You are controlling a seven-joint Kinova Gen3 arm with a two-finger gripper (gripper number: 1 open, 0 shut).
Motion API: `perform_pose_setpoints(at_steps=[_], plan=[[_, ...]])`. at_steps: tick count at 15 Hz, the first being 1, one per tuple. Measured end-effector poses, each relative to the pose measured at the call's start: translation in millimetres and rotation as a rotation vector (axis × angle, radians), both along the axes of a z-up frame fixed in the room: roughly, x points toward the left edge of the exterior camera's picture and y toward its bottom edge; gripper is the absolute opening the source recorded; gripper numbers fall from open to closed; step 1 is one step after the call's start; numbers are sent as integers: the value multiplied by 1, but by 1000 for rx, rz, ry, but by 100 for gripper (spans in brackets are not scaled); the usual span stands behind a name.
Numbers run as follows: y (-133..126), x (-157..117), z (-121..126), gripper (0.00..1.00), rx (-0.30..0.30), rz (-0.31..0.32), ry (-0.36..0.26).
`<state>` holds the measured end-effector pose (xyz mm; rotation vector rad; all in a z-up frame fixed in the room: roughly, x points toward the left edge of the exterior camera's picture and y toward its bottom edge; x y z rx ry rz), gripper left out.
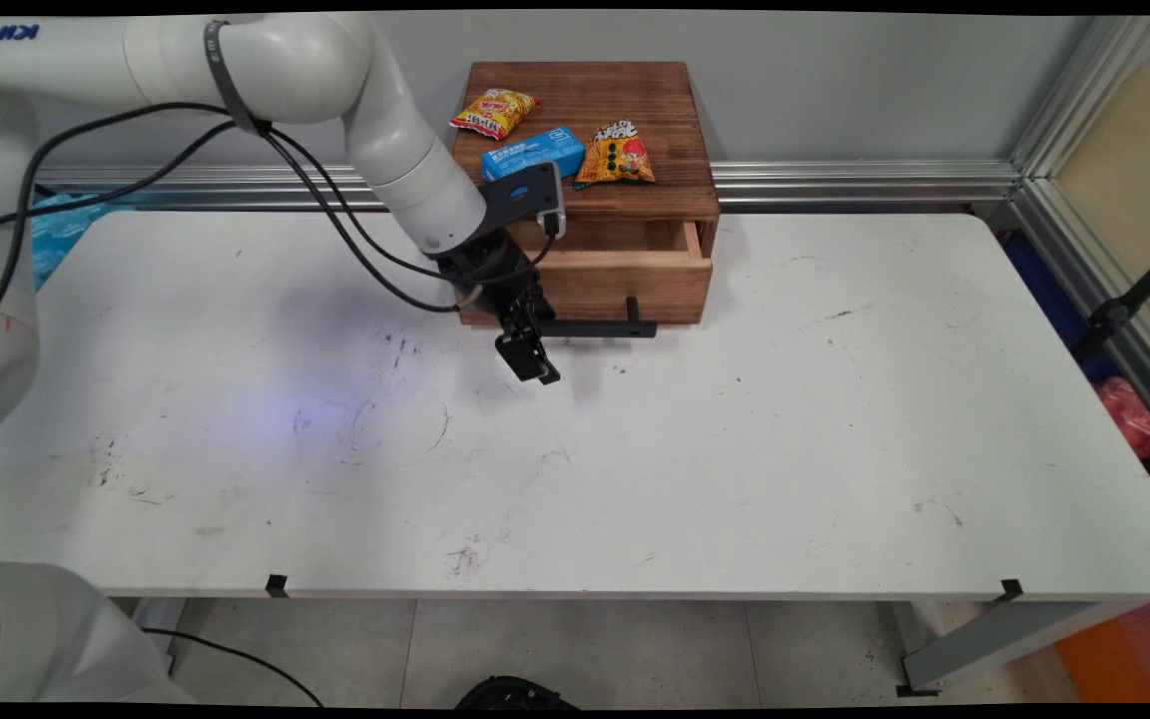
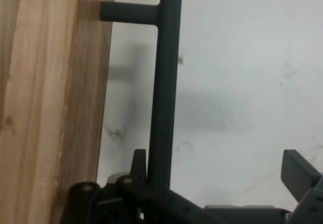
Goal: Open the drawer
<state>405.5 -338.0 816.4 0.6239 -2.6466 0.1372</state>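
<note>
Gripper [image 1: 533, 355] hangs spread wide at the black drawer handle [image 1: 595, 328], one finger [image 2: 138, 164] against the bar; wooden drawer box [image 1: 635, 270] at twelve o'clock, drawer slightly out.

Two cameras, one drawer handle

Overhead looks across my counter [image 1: 735, 449] to the wall; my claw's camera sits close on the handle [image 1: 600, 328] [image 2: 164, 82].

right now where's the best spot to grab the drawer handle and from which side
Probably the middle of the black handle bar, between its posts, coming from the table side in front of the drawer. The bar stands off the wood, leaving a gap for one finger. The open claw already straddles it.
</note>
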Motion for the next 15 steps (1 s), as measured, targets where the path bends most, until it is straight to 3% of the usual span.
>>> perform_pose_setpoints(at_steps=[15], plan=[[38, -14, 3, 100, 39, -25, 21]])
